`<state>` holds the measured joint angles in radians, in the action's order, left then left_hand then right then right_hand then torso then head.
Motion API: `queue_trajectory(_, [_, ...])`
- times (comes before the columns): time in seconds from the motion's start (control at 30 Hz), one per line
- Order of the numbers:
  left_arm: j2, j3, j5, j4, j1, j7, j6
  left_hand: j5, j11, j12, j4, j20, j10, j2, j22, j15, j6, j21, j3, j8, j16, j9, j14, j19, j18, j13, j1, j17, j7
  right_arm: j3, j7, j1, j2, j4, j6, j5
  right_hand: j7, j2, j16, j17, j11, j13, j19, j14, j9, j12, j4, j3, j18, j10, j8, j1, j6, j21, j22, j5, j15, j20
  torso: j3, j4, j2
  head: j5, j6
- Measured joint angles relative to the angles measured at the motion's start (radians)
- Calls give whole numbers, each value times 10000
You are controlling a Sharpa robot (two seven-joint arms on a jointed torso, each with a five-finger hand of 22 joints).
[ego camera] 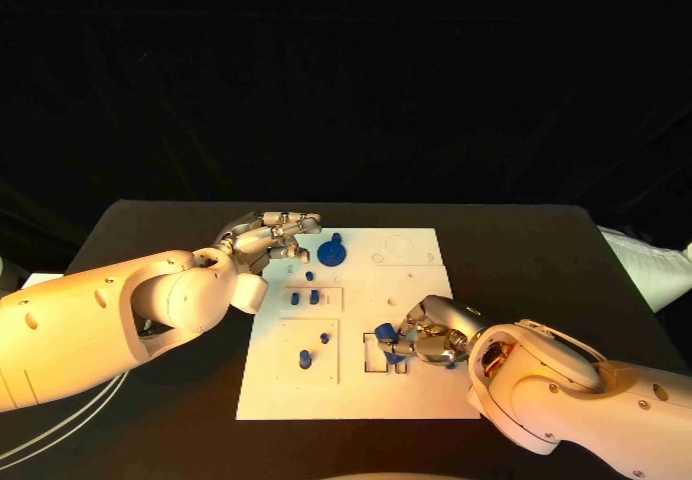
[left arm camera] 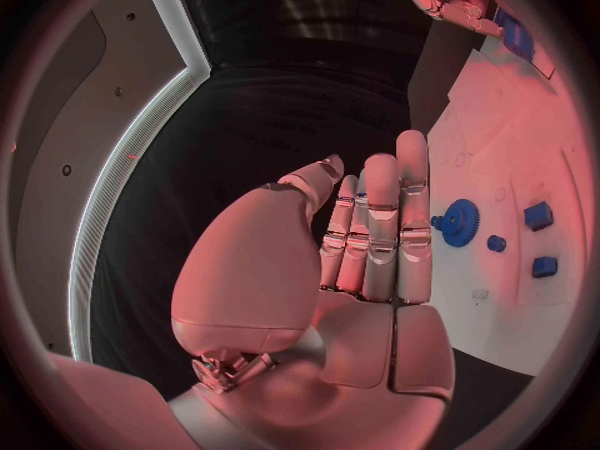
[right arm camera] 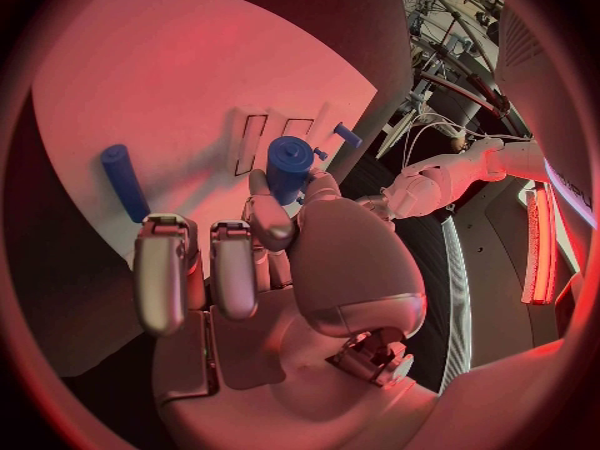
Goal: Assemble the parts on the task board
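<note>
Two white arms reached over the flat white rectangular task board (ego camera: 411, 390) on the black table (ego camera: 548, 250). The silver left hand (ego camera: 267, 238) hovered at the board's far left corner with its fingers (left arm camera: 381, 230) straight, close together and holding nothing, just beside a round blue gear part (ego camera: 332, 252) standing on the board. The silver right hand (ego camera: 426, 340) sat low over the board's near middle, by the cut-out slots, and pinched a short blue cylindrical part (right arm camera: 288, 165) between thumb and finger. A longer blue peg (right arm camera: 124, 181) stood upright on the board nearby, apart from that hand.
</note>
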<state>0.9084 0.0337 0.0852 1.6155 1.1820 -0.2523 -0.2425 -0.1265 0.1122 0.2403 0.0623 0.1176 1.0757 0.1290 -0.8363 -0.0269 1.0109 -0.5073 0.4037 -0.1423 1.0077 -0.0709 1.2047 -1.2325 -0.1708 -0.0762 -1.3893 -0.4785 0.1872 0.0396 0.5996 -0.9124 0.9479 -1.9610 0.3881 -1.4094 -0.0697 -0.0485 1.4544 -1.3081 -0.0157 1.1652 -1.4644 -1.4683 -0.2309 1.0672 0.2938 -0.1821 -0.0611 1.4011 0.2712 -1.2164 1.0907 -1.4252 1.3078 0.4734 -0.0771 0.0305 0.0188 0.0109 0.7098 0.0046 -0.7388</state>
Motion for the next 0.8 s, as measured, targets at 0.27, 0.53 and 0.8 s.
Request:
queue_trajectory(0.27, [-3,0,0,9,0,3,12,0,0,69,-28,0,0,0,26,36,0,42,-28,-77,0,-1,-36,0,-1,0,0,18,0,-18,23,1,-268,145,-448,5,76,51,0,1,4,60,0,7,-521,-5,-28,-109,1,8,40,206,81,0,-1,-146,-7,0,-2,-6,-3,22,-40])
queue_trajectory(0.53, [-3,0,0,6,0,11,22,0,0,69,-1,0,0,0,36,37,0,41,-55,-77,0,-1,-36,0,0,0,0,26,0,-17,33,-1,-339,199,-691,-108,185,37,0,2,-14,116,-36,37,-723,-5,-27,-398,0,29,169,524,190,0,-2,-889,-37,-35,-13,-12,-7,61,-60])
queue_trajectory(0.8, [-2,0,0,6,0,17,27,0,37,69,-1,0,-37,0,35,36,0,41,-54,-76,0,-1,-36,0,0,10,0,35,-1,-23,55,2,-384,240,-728,-361,95,877,0,3,-10,-238,-36,37,-980,-720,30,-838,0,-198,219,2162,-12,90,-25,-4160,-36,-35,-16,-24,-3,76,-27])
